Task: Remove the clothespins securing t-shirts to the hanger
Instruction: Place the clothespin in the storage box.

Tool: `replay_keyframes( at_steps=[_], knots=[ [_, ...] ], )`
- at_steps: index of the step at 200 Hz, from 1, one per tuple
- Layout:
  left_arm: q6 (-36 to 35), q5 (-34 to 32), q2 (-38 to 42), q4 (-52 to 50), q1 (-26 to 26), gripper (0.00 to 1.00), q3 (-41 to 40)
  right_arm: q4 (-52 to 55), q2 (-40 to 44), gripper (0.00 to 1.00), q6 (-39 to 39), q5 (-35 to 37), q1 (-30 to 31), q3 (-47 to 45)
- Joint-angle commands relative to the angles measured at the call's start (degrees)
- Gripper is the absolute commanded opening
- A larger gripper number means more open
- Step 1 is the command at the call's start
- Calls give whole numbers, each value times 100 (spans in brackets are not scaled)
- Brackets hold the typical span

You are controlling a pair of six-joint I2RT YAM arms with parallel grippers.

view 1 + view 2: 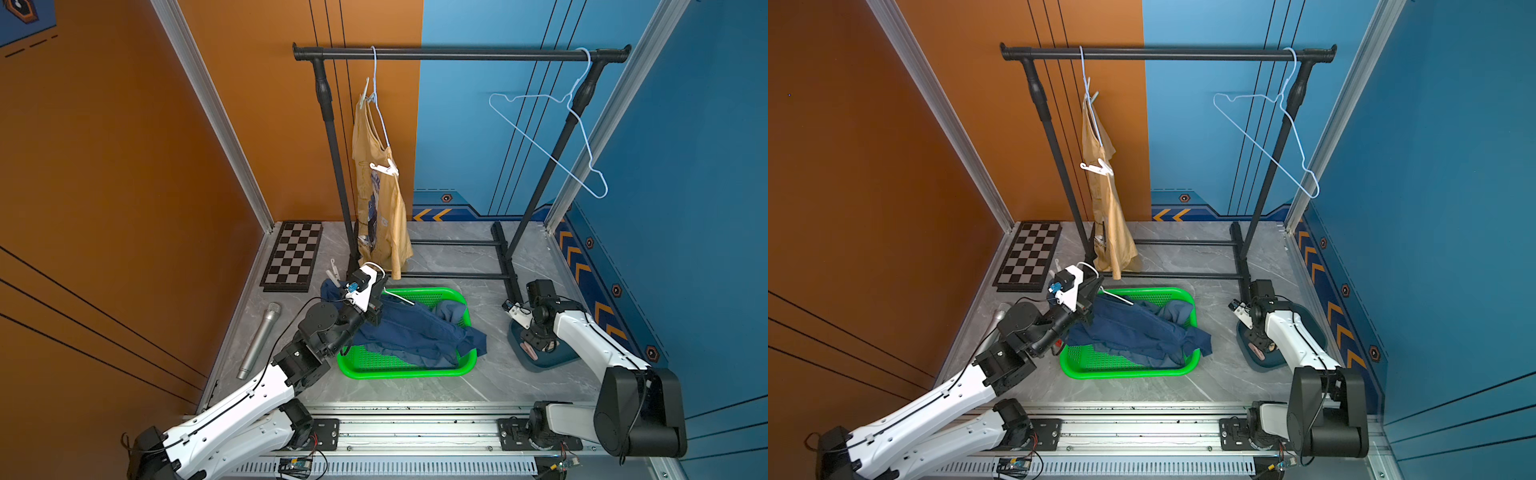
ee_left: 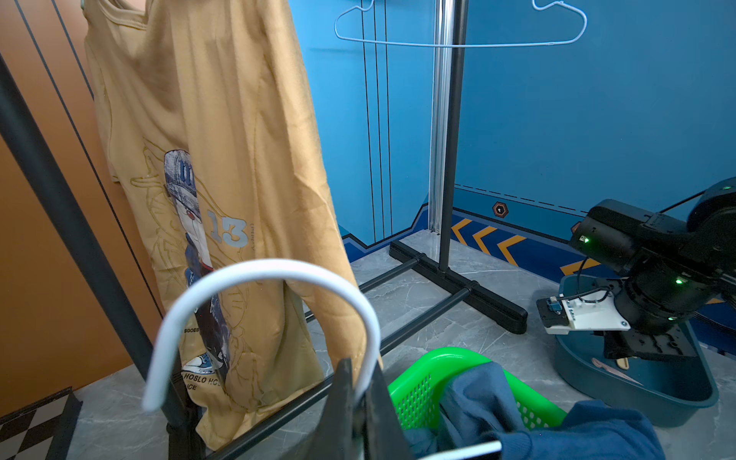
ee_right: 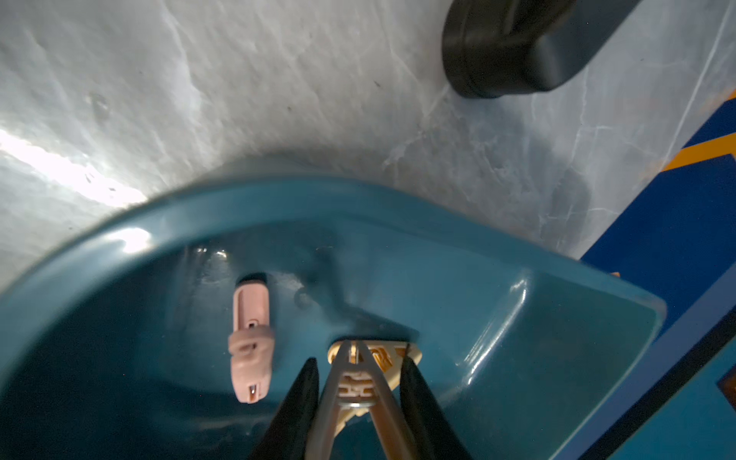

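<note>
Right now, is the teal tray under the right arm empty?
Not empty. A pink clothespin lies in the teal tray, and a cream clothespin is inside it too, between the fingers of the right hand.

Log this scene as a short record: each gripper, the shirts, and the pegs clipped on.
left gripper: shut on white hanger, at the edge of the green basket
right gripper: jaws flank cream clothespin over teal tray; grip unclear
in tray: pink clothespin
in basket: navy t-shirt, slate-blue t-shirt
rack: yellow t-shirt hanging; empty hanger
clipped on yellow shirt: white clothespin, pale green clothespin
</note>
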State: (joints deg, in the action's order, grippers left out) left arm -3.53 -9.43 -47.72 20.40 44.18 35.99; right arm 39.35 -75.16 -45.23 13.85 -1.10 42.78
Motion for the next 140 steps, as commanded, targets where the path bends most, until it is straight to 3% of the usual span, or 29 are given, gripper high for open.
replay_keyframes(
  at_steps=[1,80,140],
  knots=[
    [44,11,35,293,-77,0,-65,-42,-110,37,-30,127,65,-26],
    [19,-57,164,289,-119,0,-144,80,-160,47,-206,217,135,49],
    [78,-2,238,284,-170,0,-153,108,510,57,-254,168,217,-24]
  ],
)
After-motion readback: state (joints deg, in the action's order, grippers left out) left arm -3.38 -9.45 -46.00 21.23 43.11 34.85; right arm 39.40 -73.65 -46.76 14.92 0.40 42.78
